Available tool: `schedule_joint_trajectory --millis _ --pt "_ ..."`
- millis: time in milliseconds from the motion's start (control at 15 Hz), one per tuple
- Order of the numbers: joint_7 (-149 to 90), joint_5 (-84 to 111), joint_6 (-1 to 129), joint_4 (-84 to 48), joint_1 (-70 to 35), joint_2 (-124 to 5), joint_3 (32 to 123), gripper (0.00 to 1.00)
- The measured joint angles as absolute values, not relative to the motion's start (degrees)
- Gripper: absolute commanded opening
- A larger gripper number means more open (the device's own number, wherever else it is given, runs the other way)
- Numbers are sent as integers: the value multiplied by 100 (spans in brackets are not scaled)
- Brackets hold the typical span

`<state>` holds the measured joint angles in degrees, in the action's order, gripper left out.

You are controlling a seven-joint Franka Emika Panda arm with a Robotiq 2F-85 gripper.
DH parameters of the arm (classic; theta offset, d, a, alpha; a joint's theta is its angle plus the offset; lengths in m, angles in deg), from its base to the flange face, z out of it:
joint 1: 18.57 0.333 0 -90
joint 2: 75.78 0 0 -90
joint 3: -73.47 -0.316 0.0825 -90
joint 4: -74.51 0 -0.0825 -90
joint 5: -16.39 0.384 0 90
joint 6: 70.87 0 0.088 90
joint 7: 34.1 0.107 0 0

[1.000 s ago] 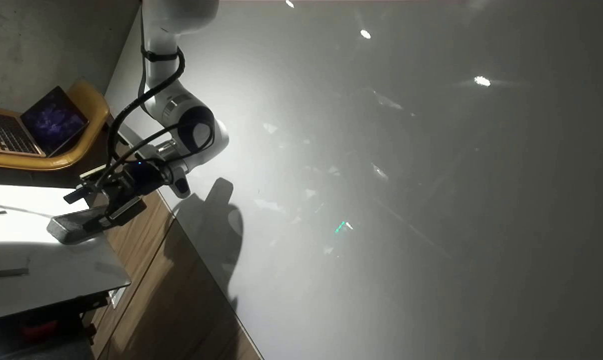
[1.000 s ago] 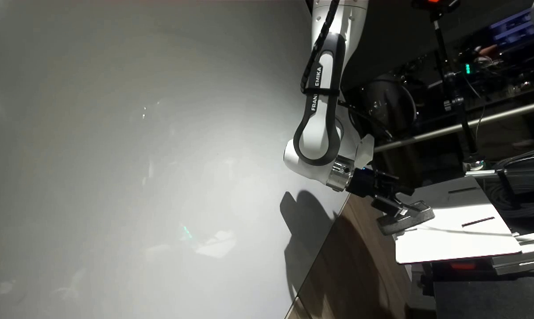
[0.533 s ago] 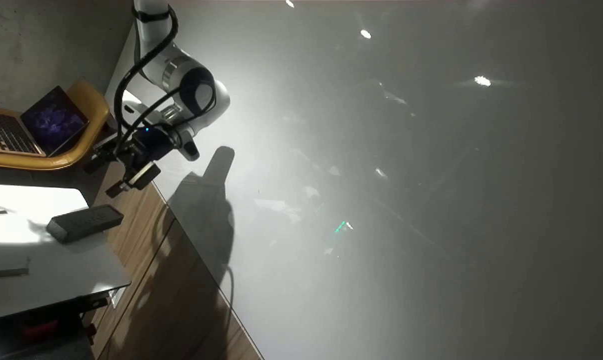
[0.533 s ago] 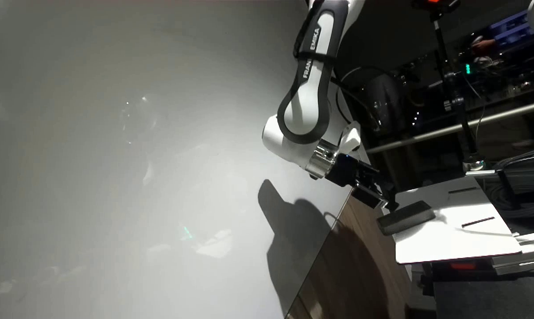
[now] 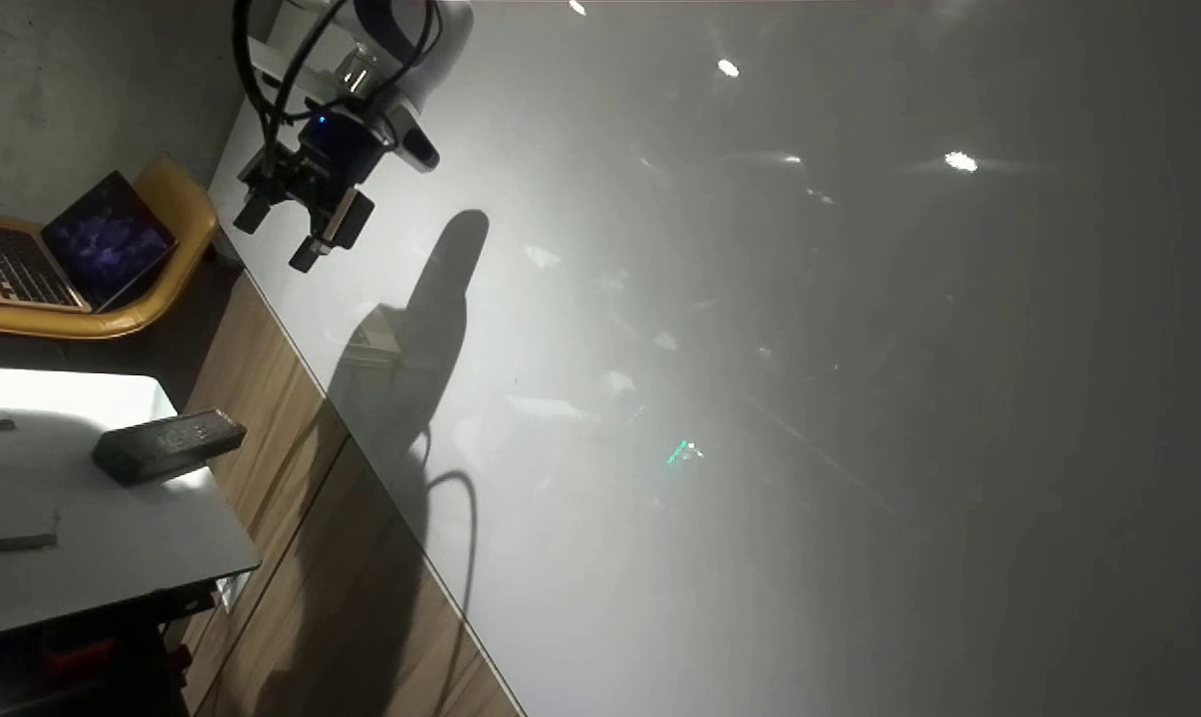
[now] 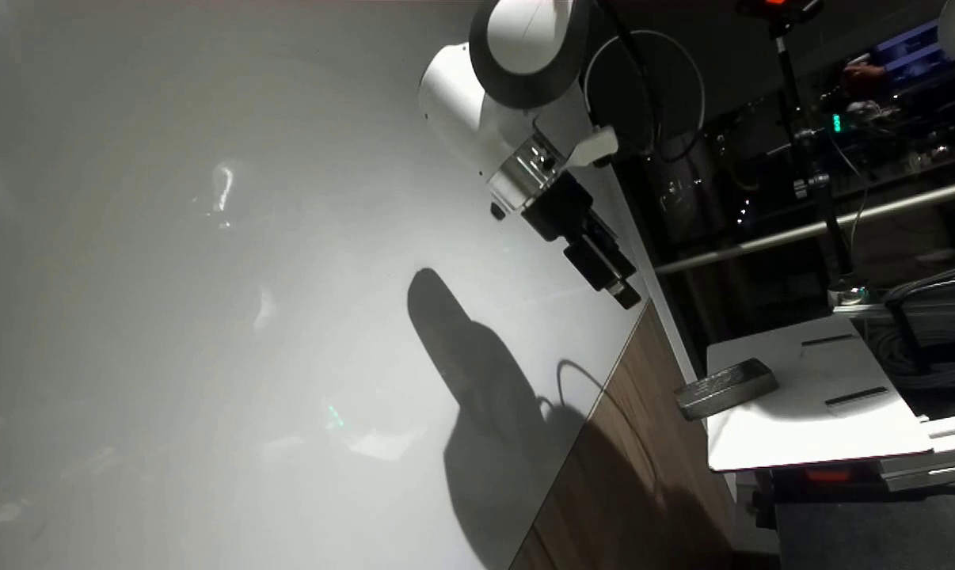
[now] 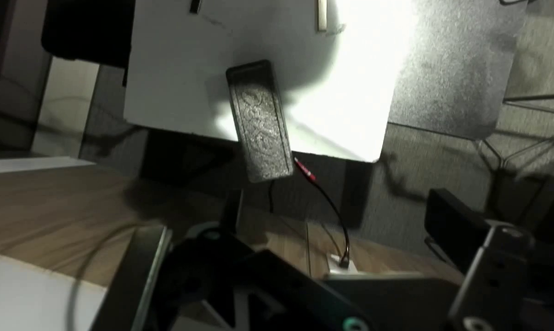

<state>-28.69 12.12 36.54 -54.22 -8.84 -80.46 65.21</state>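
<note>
Jaws spread, the gripper [image 5: 277, 236] hangs well apart from the dark block [image 7: 261, 122] on the counter [image 7: 176, 82]. 1 end of the block juts past the edge; a bump could tip it off. The arm [image 6: 477, 119] is cut off above; I can't make out the red thing [image 6: 828, 475] below.

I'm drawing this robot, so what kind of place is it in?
Probably a robotics lab or office: there's a robot arm, a laptop open on a yellow chair, and coiled cables in the background.
</note>
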Motion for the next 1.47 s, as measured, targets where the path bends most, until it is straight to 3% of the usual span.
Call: schedule_joint_trajectory --millis 600,1467 --pt "-3044 1197 4120 -6259 -967 -9941 6548 100" --pt "-3044 1197 4164 -6398 -967 -10075 6548 100"
